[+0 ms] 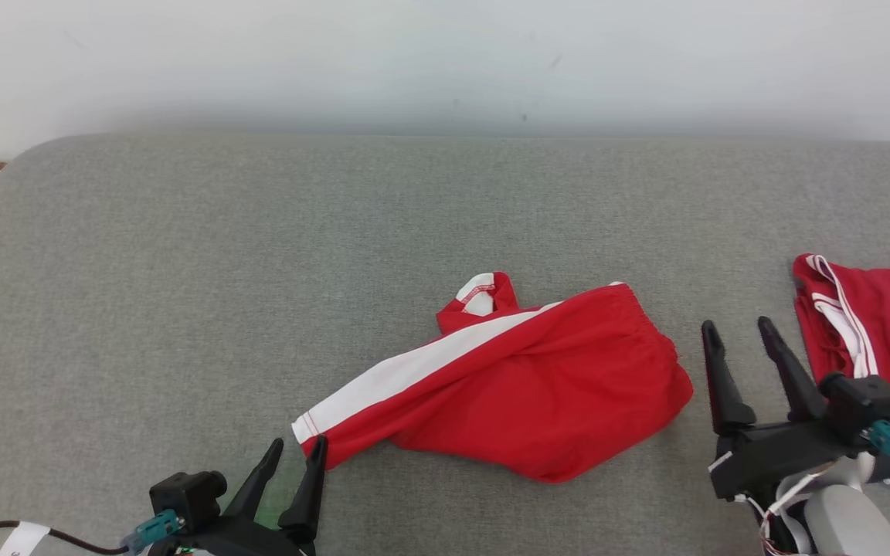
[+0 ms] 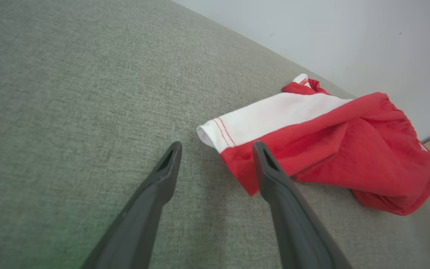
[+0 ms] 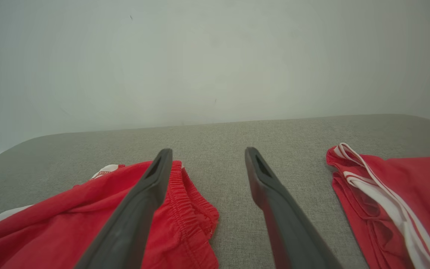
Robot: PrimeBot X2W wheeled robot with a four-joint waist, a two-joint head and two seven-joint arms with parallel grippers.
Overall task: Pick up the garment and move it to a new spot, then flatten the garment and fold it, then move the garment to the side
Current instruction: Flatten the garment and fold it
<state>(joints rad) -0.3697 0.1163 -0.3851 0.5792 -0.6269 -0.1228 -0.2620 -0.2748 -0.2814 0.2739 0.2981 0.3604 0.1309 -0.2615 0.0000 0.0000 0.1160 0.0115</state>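
Lying on the grey cushion (image 1: 182,270), the red garment (image 1: 522,378) stretches toward 2 o'clock from the left gripper (image 1: 295,452) in the head view. The right gripper (image 1: 738,328), spread and empty, stands at its 3 o'clock. Left wrist view: fingers (image 2: 162,179) parted, gripping nothing, the hem corner (image 2: 215,132) just beyond the tips at 1 o'clock. Right wrist view: the waistband (image 3: 189,201) lies at 8 o'clock.

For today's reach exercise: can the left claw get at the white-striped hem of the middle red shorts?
Probably yes: the open left claw sits right beside that hem, nothing lying between them.
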